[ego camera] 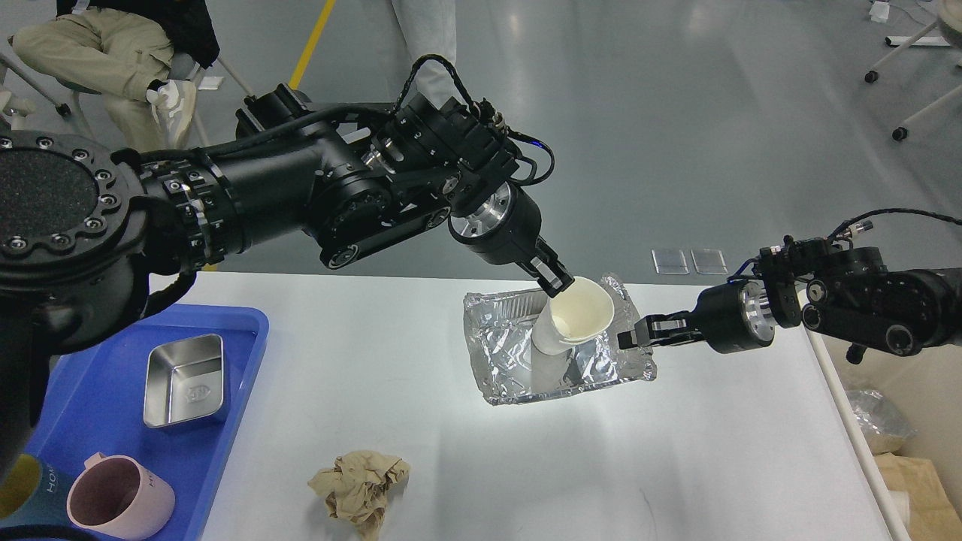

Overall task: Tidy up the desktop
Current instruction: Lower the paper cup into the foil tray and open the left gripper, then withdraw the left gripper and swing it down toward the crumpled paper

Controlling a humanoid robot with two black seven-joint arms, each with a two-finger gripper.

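Note:
The white desktop (361, 361) fills the lower view. A crumpled foil tray (518, 353) is held up over its far middle. My left gripper (555, 280) is shut on the rim of a white paper cup (571, 319) and holds it tilted over the foil tray. My right gripper (630, 333) comes in from the right and is shut on the foil tray's right rim. A crumpled brown paper ball (359, 488) lies near the front edge.
A blue plastic tray (248, 361) at the left holds a steel square dish (186, 381), a pink mug (120, 500) and a dark cup (30, 488). Bags (887, 428) lie in a beige bin past the right edge. A seated person (113, 52) is at the far left.

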